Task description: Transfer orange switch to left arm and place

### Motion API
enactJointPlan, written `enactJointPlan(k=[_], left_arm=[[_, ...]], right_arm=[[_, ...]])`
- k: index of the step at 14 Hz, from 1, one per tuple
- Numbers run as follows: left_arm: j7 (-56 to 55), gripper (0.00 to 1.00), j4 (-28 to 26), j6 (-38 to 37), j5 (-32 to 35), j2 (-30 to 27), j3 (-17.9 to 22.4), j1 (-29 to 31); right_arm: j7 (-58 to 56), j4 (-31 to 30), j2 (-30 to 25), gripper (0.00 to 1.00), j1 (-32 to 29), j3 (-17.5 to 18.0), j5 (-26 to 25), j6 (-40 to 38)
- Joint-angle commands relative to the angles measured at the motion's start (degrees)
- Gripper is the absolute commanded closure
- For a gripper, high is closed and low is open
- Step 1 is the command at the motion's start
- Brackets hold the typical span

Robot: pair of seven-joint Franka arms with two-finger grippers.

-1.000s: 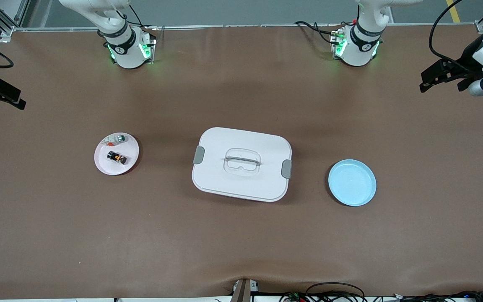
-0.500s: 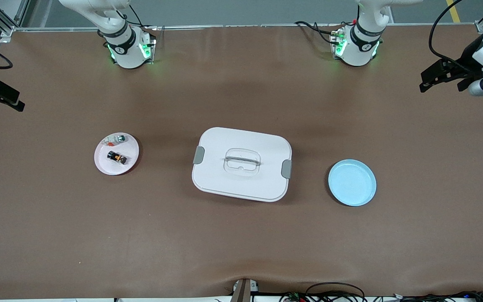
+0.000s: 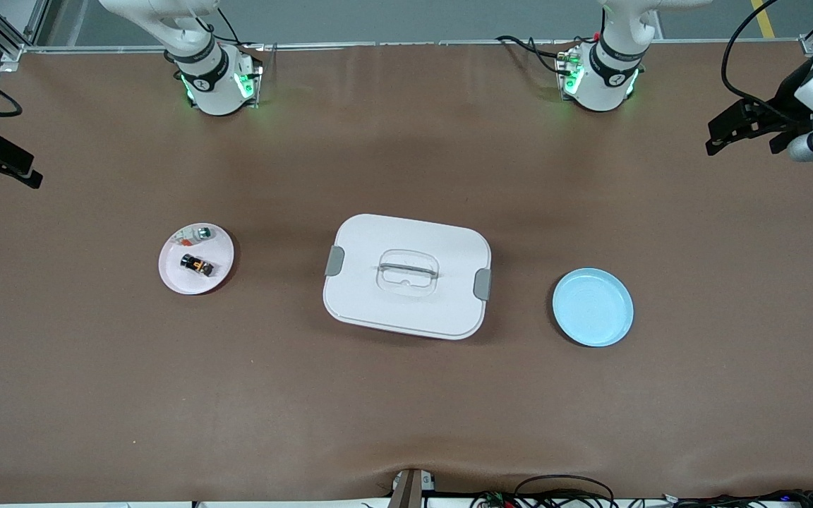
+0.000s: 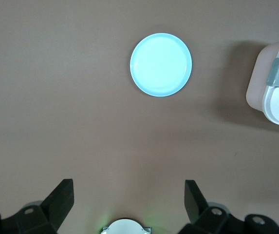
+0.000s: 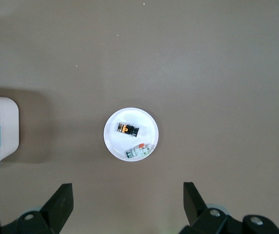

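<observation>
The orange switch [image 3: 197, 265] lies on a pink plate [image 3: 173, 279] toward the right arm's end of the worktop, beside a grey-white part [image 3: 193, 235]. The box [image 3: 406, 276] sits mid-worktop; a blue plate [image 3: 593, 307] lies toward the left arm's end. Bare brown surface surrounds all three. Left gripper [image 4: 129, 195] and right gripper [image 5: 128, 197] hang open, high above the end edges. No writing is legible.

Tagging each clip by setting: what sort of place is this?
Most likely a robotics lab bench: two arm bases bolted to a brown-covered table, loose cables at its edge, and a staged white box.
</observation>
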Motion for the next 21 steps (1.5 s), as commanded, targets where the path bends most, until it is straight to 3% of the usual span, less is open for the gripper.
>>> enactJointPlan(k=[1, 21], left_arm=[[1.26, 0.0, 0.51, -0.46, 0.44, -0.13, -0.01, -0.01], [1.26, 0.0, 0.6, -0.81, 0.36, -0.39, -0.18, -0.54]], right_arm=[[-0.21, -0.5, -0.47, 0.0, -0.07, 0.05, 0.57, 0.57], [-0.21, -0.77, -0.47, 0.0, -0.43, -0.22, 1.53, 1.01]])
